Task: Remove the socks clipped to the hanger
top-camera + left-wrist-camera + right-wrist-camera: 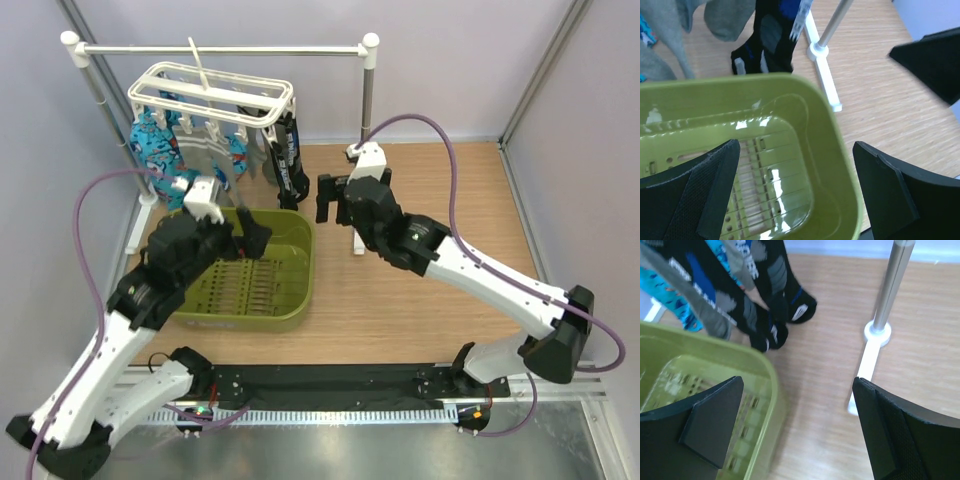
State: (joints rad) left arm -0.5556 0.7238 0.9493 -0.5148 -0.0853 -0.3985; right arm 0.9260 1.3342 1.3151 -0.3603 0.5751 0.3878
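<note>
Dangling over a wooden table (420, 310), the socks (289, 158) hang before lilac walls (450, 70).

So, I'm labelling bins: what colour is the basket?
The basket is yellow-green, clearest in the top external view.

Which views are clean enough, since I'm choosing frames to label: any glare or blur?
Top external: sharp, evenly lit, soft shadows on the table. Left wrist: white glare patches inside the green basket, otherwise fairly clear. Right wrist: soft overall; socks and pole blurred.
</note>
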